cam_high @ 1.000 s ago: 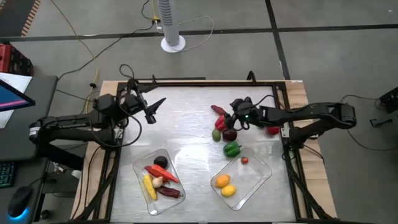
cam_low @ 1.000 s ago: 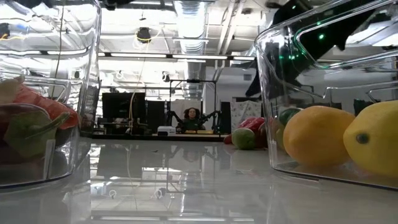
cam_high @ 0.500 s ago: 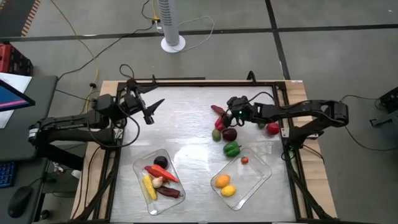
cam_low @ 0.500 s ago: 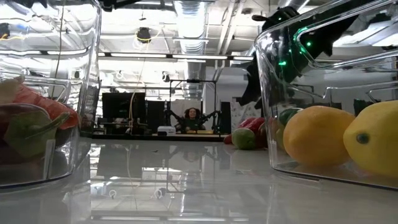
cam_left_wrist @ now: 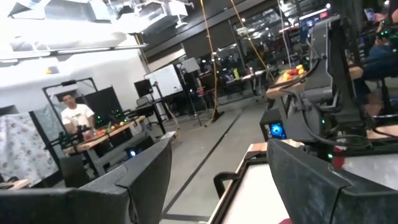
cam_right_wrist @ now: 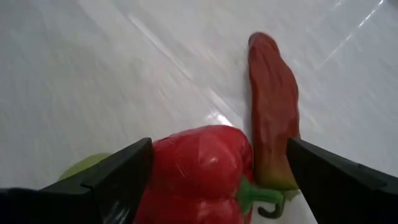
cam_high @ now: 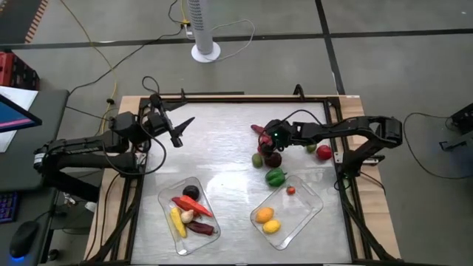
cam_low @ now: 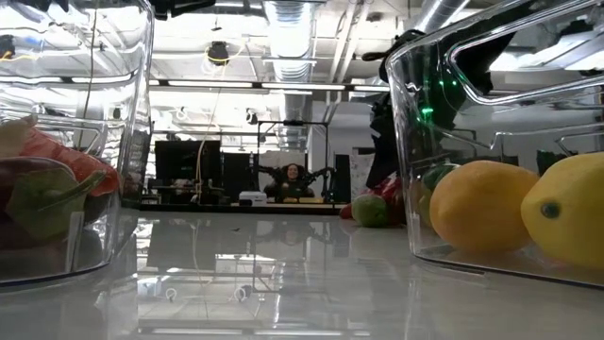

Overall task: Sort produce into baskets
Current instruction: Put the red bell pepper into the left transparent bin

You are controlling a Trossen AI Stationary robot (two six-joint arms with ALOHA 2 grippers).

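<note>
From above, the right claw (cam_high: 270, 138) reaches over a cluster of produce at the middle right of the desk (cam_high: 222, 133): a red chilli (cam_high: 258, 130), a red pepper (cam_high: 264, 147), a dark round piece (cam_high: 273, 159), a light green piece (cam_high: 257, 160) and a green pepper (cam_high: 276, 176). A red piece (cam_high: 324, 153) lies apart near the right edge. The left claw (cam_high: 179, 131) hangs over the back left of the desk, fingers apart, holding nothing. The left basket (cam_high: 168, 216) holds dark, red, yellow and purple pieces; the right basket (cam_high: 310, 204) holds an orange piece (cam_high: 264, 215), a yellow piece (cam_high: 272, 226) and a small red one (cam_high: 291, 190).

At desk level, both baskets stand close to the camera, with the yellow piece (cam_low: 566, 210) and orange piece (cam_low: 479, 206) inside the right one.

The left wrist view looks past its spread fingers (cam_left_wrist: 311, 174) into the room, where a person (cam_left_wrist: 74, 118) stands.

The right wrist view shows its fingers (cam_right_wrist: 118, 174) spread wide, straddling the red pepper (cam_right_wrist: 193, 168) without touching it; the chilli (cam_right_wrist: 273, 137) lies just beside it.
</note>
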